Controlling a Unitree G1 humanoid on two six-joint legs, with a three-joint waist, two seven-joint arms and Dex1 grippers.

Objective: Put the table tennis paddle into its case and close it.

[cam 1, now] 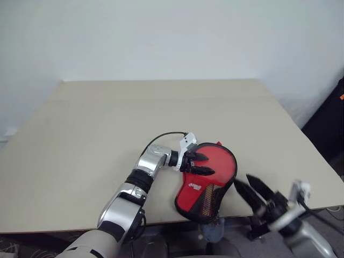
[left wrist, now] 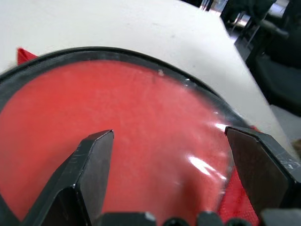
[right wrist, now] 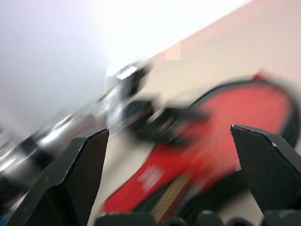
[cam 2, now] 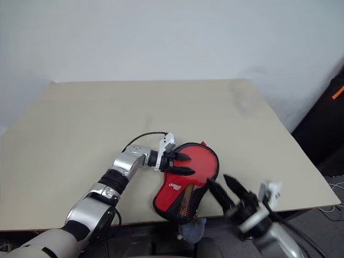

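Currently, per view:
Head views: the case lies at the near edge of the table, its narrow end overhanging that edge. The left gripper is spread over the case's round part. The right gripper, fingers apart, hangs just beside the case, holding nothing.
Left wrist view: the table tennis paddle shows red under the case's clear plastic half, framed by black edging.
Right wrist view: blurred; spread fingers frame the red case and the left gripper.
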